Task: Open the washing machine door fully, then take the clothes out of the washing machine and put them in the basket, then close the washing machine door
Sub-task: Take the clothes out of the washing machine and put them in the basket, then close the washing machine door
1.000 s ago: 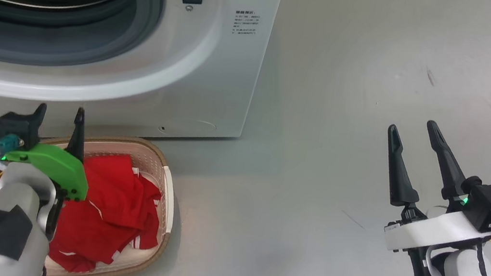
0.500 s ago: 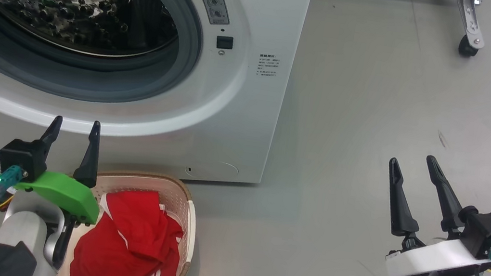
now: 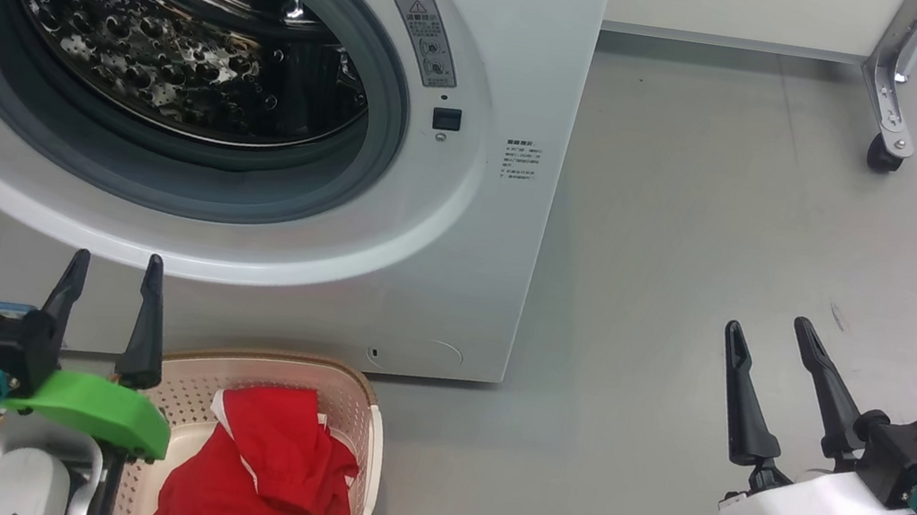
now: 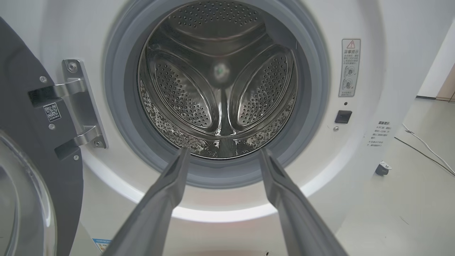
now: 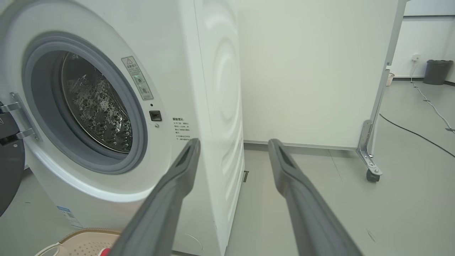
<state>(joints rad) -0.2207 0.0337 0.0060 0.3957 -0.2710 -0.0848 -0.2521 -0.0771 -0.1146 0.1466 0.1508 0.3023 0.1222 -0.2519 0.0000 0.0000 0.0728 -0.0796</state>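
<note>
One heap of soft bright red clothes with white trim lies in the single cream perforated plastic basket with a brown woven-look rim. The basket sits on the grey floor just before the one white front-loading washing machine with its dimpled steel drum. The machine's round black-rimmed glass door stands swung open at my left. My left hand and right hand each have two dark tapered fingers spread apart, gripping nothing.

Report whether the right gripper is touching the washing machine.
Apart. The head view shows bare grey floor between the right gripper and the washing machine.
</note>
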